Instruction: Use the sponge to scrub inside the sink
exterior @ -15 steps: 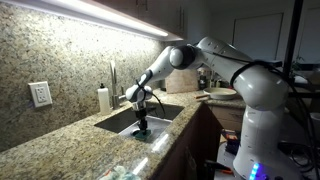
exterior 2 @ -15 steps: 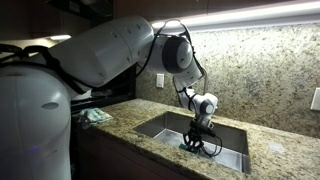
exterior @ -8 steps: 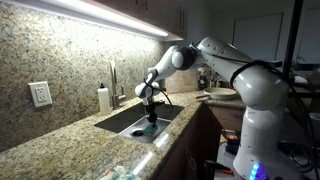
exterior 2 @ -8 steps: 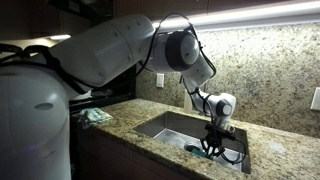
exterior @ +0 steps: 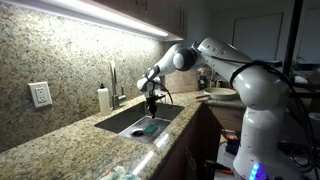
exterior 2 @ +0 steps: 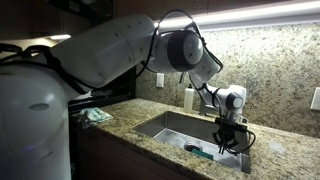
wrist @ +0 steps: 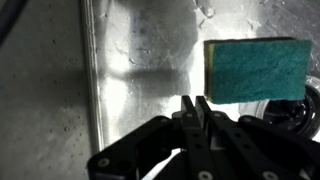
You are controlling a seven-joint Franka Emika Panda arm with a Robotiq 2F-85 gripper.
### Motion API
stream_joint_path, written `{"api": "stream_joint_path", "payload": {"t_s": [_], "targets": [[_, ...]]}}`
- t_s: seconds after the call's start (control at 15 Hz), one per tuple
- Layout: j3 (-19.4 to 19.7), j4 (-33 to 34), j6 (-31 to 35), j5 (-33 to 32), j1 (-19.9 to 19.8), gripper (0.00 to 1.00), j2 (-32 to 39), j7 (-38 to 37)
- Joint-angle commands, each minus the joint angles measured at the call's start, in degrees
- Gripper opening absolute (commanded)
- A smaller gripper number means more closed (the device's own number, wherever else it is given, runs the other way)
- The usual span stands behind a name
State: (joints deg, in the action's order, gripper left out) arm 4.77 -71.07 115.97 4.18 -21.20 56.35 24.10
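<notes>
Now the shut, empty gripper (wrist: pixel 195 104) has risen off the teal-blue block sponge (wrist: pixel 255 68) in the grey steel sink (wrist: pixel 140 60); scrubbing seems over.

Speckled granite backsplash (exterior: pixel 60 58) glows beneath under-cabinet lighting (exterior: pixel 110 18).

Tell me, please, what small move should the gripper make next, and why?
Probably open the jaws and shift toward the sponge. The gripper is shut on nothing above the sink, and the sponge lies loose on the basin floor, off to one side.
</notes>
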Motion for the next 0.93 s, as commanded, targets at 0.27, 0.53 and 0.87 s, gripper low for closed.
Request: {"api": "stream_joint_path", "payload": {"t_s": [0.27, 0.53, 0.87], "targets": [[-4.0, -7.1, -0.5, 1.2, -0.8, 0.09, -2.8, 1.9], [-6.1, -12.9, -0.2, 1.9, -0.3, 0.09, -4.5, 2.3], [-6.6, -17.8, 0.5, 2.4, 0.1, 0.09, -7.6, 1.7]]}}
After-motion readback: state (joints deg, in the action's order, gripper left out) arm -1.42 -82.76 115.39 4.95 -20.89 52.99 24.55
